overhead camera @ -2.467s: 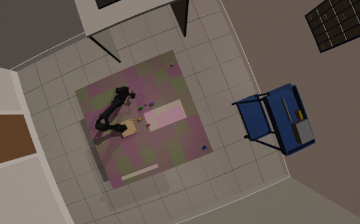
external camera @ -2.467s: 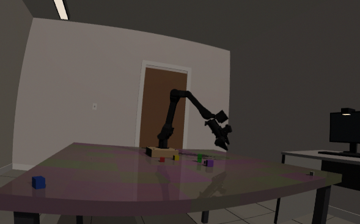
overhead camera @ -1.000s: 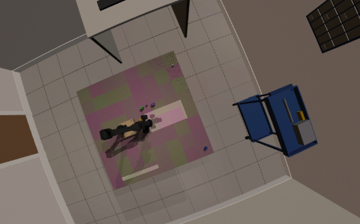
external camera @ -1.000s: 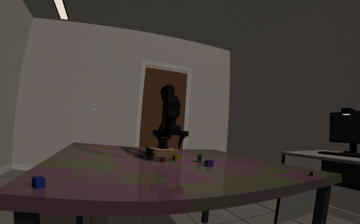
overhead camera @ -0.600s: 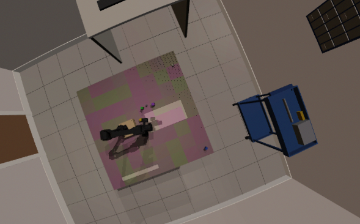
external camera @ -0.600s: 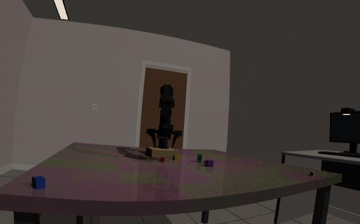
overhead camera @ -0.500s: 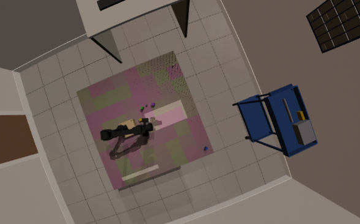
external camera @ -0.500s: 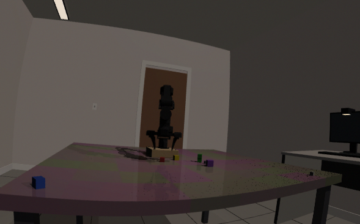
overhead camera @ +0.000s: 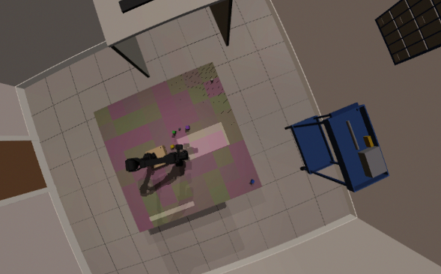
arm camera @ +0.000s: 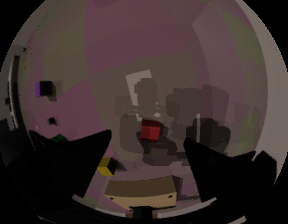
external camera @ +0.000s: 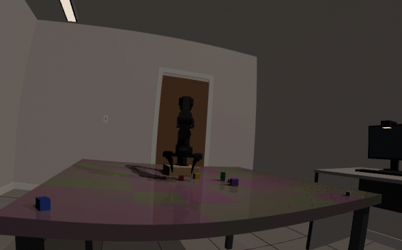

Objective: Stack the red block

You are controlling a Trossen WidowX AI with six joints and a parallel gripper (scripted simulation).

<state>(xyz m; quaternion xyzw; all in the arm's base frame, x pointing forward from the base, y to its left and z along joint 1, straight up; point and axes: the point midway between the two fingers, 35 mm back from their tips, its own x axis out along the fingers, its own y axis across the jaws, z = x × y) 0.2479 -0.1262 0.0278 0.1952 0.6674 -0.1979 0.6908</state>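
The red block lies on the table. In the wrist view it shows between the two fingertips; in the top view the arm hides it. My gripper is open and empty, pointing down above the red block, its tips a little higher than the block. The green tower stands upright, two blocks high, to the right of the gripper in the exterior view. In the wrist view it is mostly hidden behind the left finger.
A yellow block lies close to the gripper, between red block and tower. A purple block and a small dark cube lie near the tower. A blue block lies at a far corner.
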